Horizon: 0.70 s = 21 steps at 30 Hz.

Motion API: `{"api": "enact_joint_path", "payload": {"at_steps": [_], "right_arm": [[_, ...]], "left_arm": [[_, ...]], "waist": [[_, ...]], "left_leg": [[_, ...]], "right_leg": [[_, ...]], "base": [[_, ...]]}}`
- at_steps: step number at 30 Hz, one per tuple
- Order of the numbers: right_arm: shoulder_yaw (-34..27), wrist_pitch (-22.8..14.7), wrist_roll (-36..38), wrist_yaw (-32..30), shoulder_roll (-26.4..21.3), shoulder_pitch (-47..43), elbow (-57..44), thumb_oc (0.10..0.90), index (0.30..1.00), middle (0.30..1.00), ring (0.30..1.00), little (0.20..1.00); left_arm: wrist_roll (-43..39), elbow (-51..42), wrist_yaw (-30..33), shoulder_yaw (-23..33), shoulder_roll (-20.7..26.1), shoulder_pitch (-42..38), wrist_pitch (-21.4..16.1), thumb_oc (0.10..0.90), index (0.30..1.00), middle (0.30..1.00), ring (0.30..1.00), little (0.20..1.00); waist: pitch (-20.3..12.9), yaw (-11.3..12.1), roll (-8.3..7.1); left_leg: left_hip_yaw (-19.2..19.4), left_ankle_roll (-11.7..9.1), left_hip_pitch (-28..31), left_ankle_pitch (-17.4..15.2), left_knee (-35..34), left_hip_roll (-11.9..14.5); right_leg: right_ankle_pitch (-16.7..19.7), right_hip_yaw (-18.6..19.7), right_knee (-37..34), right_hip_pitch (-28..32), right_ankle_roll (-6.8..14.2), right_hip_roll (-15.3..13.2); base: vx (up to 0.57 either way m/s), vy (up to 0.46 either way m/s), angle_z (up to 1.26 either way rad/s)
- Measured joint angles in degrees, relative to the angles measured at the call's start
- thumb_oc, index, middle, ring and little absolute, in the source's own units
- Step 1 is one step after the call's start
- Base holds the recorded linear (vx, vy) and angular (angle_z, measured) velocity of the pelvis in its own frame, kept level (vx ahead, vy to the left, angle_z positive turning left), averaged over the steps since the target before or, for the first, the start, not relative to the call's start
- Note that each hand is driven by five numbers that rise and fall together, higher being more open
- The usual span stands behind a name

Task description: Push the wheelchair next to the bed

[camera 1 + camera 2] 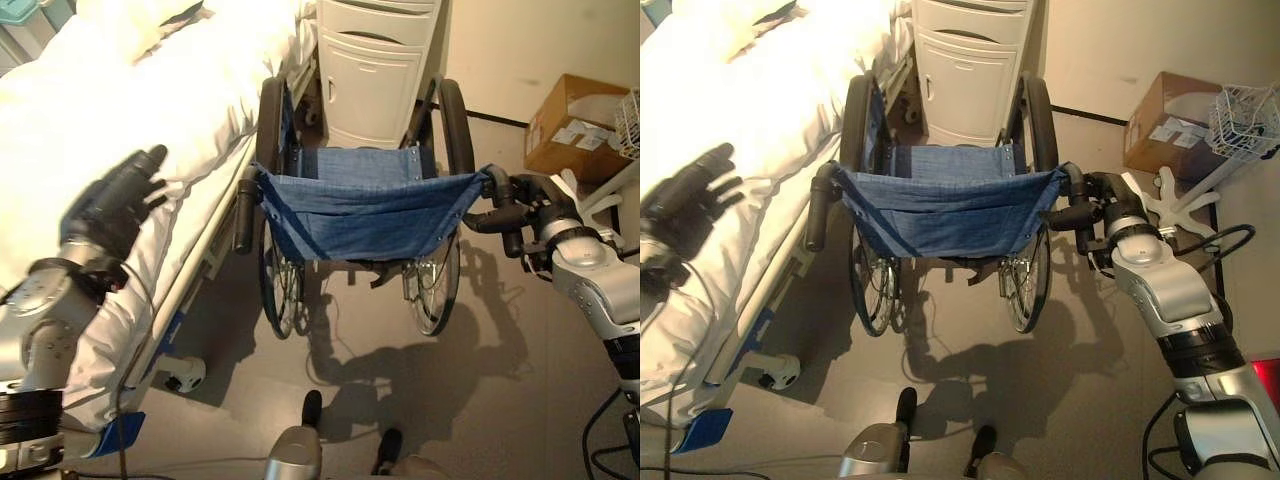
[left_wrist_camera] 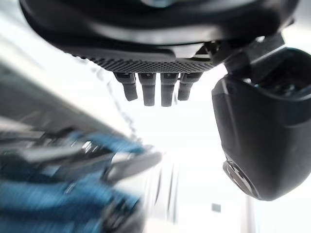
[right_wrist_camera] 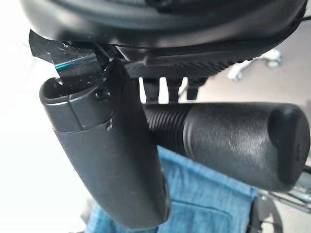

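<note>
Gripping wheelchair handle [image 3: 228, 141], right hand [image 3: 112, 160]

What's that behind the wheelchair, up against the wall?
A white bedside cabinet stands past the wheelchair, between its big wheels. The blue seat cloth hides the cabinet's base and the floor there.

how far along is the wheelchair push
Nearly done: the wheelchair already stands right beside the bed, its front close to a white cabinet. In hand: the right hand is curled round the right push handle, while the left hand hovers open over the bedding, off the left push handle. Left: perhaps a small nudge closer, then letting go.
</note>
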Motion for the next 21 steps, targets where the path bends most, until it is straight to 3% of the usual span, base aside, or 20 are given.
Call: {"api": "enact_joint_path", "payload": {"at_steps": [7,14,21], "right_arm": [[-10.1,-2.5,4.7,-0.5,-0.3,5.1,-1.6,0.800,0.900,0.900,0.900,0.900],[-15.6,-4.1,9.3,-3.3,-2.0,7.5,-1.5,0.800,0.900,0.900,0.900,0.900],[-23.5,-6.9,9.7,-10.0,-4.4,12.5,3.1,0.800,0.900,0.900,0.900,0.900]], "left_arm": [[0.2,0.4,-0.2,2.1,0.8,5.9,-0.2,0.800,0.900,0.900,0.900,0.900],[0.2,0.5,-1.1,2.1,0.8,6.5,-0.2,0.800,0.900,0.900,0.900,0.900],[0.1,1.9,-2.2,2.1,0.7,10.7,-0.3,0.800,0.900,0.900,0.900,0.900]], "waist": [[0.0,0.1,0.03],[-0.5,0.0,-0.01],[-4.9,-1.8,0.07]], "left_leg": [[0.4,0.0,0.0,0.0,0.0,-0.2],[0.6,0.3,0.0,0.2,0.0,-0.1],[1.7,0.3,0.0,0.2,-0.4,0.0]], "right_leg": [[0.0,0.2,0.0,0.0,0.1,-0.2],[0.1,0.3,0.0,0.0,0.2,-0.2],[0.0,0.5,0.0,-0.5,0.3,-0.2]], "base": [[0.00,0.001,-0.01],[0.00,-0.001,-0.01],[0.01,-0.015,-0.05]]}}
